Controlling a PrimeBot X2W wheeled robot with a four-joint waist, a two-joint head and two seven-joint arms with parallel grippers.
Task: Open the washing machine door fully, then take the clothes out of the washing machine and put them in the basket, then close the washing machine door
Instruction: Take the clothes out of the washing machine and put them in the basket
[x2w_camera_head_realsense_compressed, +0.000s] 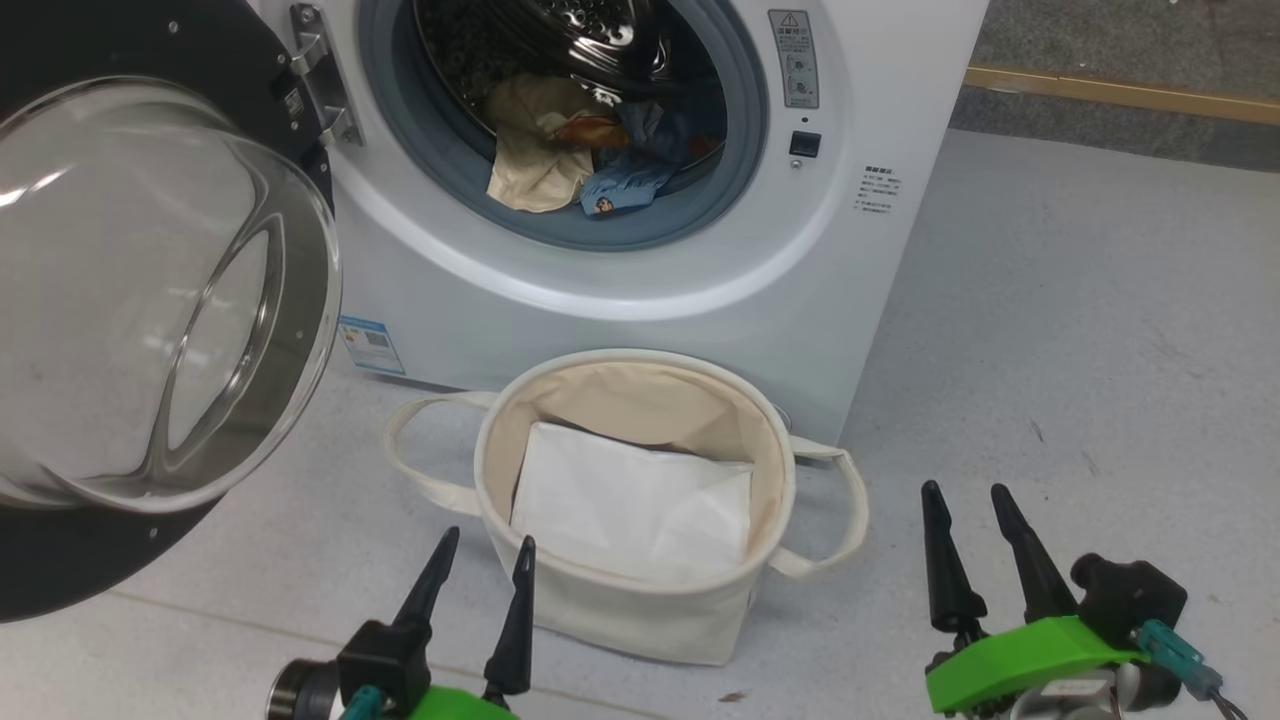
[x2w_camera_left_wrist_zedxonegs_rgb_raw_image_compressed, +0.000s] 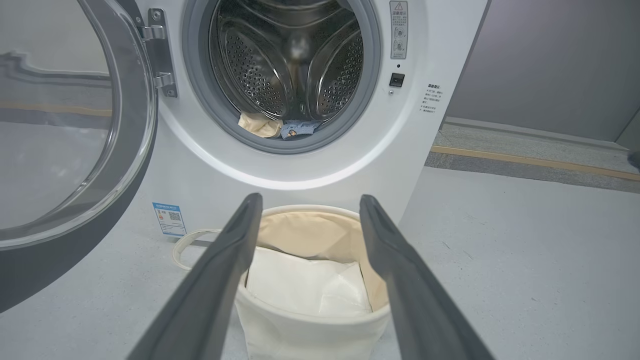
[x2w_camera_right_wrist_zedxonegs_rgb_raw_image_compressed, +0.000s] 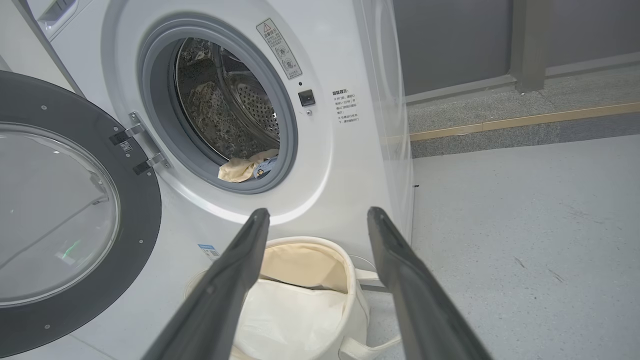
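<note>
Black-rimmed door (x2w_camera_head_realsense_compressed: 150, 300) stood wide at nine o'clock. Two clothes (x2w_camera_head_realsense_compressed: 570, 150), cream and blue, lay across the lip of the drum (x2w_camera_head_realsense_compressed: 600, 40), twelve o'clock from the left gripper (x2w_camera_head_realsense_compressed: 488, 542), likely the nearer, and eleven from the right gripper (x2w_camera_head_realsense_compressed: 965, 492). Both had jaws apart, empty. One basket (x2w_camera_head_realsense_compressed: 640, 358) sat between them, holding one white sheet (x2w_camera_head_realsense_compressed: 630, 500).
</note>
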